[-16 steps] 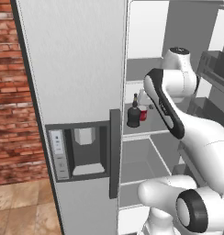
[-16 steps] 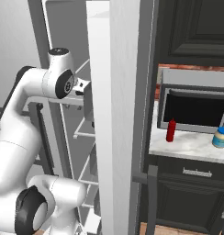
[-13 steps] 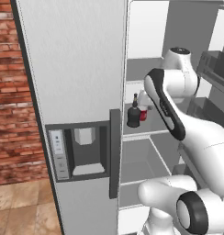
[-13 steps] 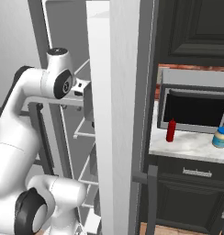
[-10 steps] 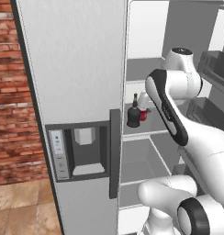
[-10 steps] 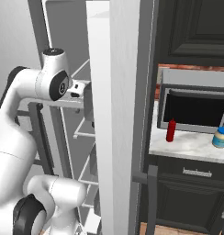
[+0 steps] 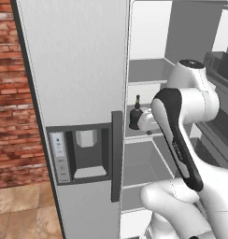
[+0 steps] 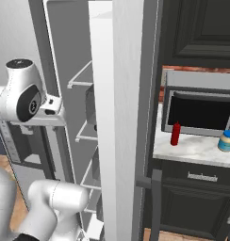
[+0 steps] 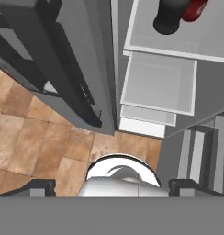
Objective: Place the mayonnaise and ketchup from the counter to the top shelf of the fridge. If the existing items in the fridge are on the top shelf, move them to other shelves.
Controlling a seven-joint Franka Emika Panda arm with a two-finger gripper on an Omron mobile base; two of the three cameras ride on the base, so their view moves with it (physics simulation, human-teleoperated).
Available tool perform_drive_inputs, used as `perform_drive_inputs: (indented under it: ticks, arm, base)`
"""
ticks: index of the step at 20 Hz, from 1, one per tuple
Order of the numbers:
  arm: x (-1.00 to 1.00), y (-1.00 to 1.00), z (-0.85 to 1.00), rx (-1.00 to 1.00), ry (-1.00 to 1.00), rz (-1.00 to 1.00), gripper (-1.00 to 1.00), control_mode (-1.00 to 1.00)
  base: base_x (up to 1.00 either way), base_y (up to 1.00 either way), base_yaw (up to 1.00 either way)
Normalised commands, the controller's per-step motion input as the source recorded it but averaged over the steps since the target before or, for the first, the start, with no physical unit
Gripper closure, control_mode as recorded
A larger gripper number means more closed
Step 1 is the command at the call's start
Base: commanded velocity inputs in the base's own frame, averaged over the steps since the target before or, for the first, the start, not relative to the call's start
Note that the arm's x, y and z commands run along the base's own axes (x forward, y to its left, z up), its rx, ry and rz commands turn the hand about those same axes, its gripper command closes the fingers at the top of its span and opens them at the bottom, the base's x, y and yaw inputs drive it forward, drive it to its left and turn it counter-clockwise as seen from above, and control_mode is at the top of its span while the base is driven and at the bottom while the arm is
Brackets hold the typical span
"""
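Note:
The fridge (image 7: 88,70) stands with its right side open. A squat black bottle (image 7: 135,115) stands on a middle shelf, below the uppermost shelf (image 7: 146,77). The hand view looks down on that black bottle (image 9: 170,16) with the small red container (image 9: 197,8) beside it. My gripper (image 9: 114,187) is open with nothing between its fingertips (image 9: 36,187), and it sits well short of both items. The red ketchup (image 8: 175,133) and the blue-lidded mayonnaise (image 8: 225,140) stand apart on the marble counter (image 8: 194,149).
The open fridge door (image 8: 121,117) stands edge-on between my arm and the counter. A microwave (image 8: 201,110) sits behind the ketchup and mayonnaise, above dark cabinets (image 8: 197,188). Pale drawers (image 9: 157,85) lie under the shelf. Tiled floor (image 9: 36,133) shows below the dispenser door (image 7: 81,154).
My arm has swung slightly, and the hand's white body now covers the red container in the left base view. The bottles and jar have not moved.

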Motion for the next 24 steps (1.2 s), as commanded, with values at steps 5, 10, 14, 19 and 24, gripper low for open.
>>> perform_drive_inputs:
  ticks: [5, 10, 14, 19, 24]
  arm:
    - [-0.75, 0.39, 0.00, -0.02, -0.01, 0.03, -1.00, -1.00]
    - [-0.45, 0.17, 0.00, -0.02, 0.00, 0.00, -1.00, -1.00]
    - [0.00, 0.00, 0.00, 0.00, 0.00, 0.00, -1.00, -1.00]
    - [0.00, 0.00, 0.00, 0.00, 0.00, 0.00, -1.00, -1.00]
    - [-0.17, 0.00, 0.00, 0.00, 0.00, 0.00, -1.00, -1.00]
  base:
    - [0.00, 0.00, 0.00]
    - [0.00, 0.00, 0.00]
    - [0.00, 0.00, 0.00]
    - [0.00, 0.00, 0.00]
    - [0.00, 0.00, 0.00]
